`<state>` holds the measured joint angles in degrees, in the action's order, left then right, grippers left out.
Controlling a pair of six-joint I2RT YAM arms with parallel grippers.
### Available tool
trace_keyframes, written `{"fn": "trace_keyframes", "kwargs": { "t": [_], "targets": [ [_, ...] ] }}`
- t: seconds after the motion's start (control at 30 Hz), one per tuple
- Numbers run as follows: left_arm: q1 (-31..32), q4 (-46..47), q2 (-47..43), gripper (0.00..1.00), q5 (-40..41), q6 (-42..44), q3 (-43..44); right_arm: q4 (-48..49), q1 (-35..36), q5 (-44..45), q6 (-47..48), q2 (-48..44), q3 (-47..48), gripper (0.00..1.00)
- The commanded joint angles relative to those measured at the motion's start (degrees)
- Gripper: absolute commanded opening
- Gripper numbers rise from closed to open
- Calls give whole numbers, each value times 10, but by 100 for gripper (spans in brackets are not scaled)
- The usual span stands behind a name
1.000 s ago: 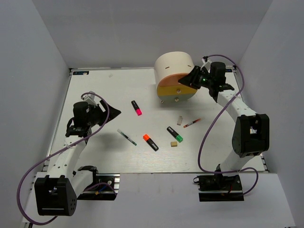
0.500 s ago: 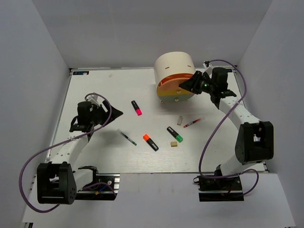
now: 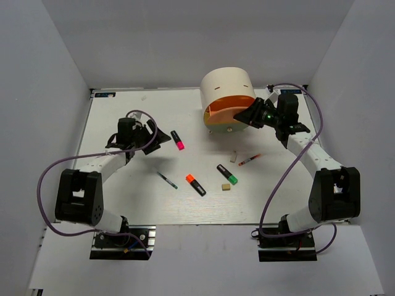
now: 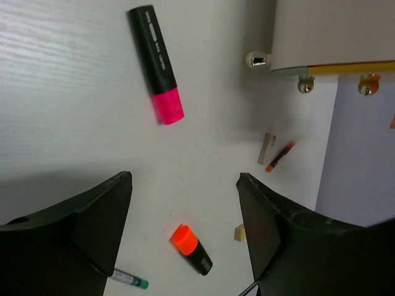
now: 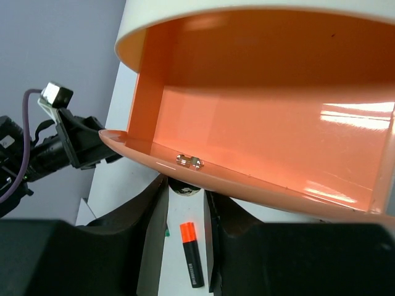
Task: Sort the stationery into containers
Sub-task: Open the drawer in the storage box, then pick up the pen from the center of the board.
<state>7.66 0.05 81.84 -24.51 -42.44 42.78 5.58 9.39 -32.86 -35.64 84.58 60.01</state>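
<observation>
The left fingers (image 3: 162, 140) hang spread wide above the counter (image 3: 123, 111), just short of the pink highlighter (image 3: 178, 140). The right fingers (image 3: 244, 115) pinch the knob (image 5: 184, 189) of the orange drawer (image 5: 265, 142), which stands open at the front of the cream organiser (image 3: 227, 83). An orange highlighter (image 3: 195, 184), a green highlighter (image 3: 227, 174), 2 pens (image 3: 166, 179) and 2 erasers (image 3: 226, 187) lie loose on the counter.

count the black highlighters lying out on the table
3. The pink-tipped one lies left of the organiser; the orange-tipped one sits near the middle of the table; the green-tipped one is just right of it. The open orange drawer shows none; more could hide elsewhere in the organiser.
</observation>
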Motion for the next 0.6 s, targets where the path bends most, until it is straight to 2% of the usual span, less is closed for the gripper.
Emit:
{"fn": "trace_keyframes", "kwargs": {
  "t": [0.0,0.03,0.13,0.17,0.23,0.33,0.47,0.5,0.57],
  "targets": [
    [21,0,25,80,39,-12,57,-22,2,-9,-1,-13,-15,31],
    [31,-7,48,80,46,-12,82,-22,2,-10,-1,-15,-17,31],
    [52,-53,102,80,81,-12,138,-23,0,-17,2,-17,-22,45],
    [57,-83,117,80,96,-12,153,-25,-2,-24,3,-20,-24,60],
    [74,-113,144,80,116,-12,196,-32,-1,-29,14,-25,-29,68],
    [94,-177,190,80,157,1,255,-41,-2,-25,32,-49,-45,68],
    [118,-257,248,71,215,12,335,-55,-5,-17,69,-77,-73,58],
    [119,-285,270,68,222,12,365,-71,-5,-12,73,-84,-78,52],
    [134,-309,292,66,243,12,394,-78,-9,-12,95,-107,-97,47]
  ]
}}
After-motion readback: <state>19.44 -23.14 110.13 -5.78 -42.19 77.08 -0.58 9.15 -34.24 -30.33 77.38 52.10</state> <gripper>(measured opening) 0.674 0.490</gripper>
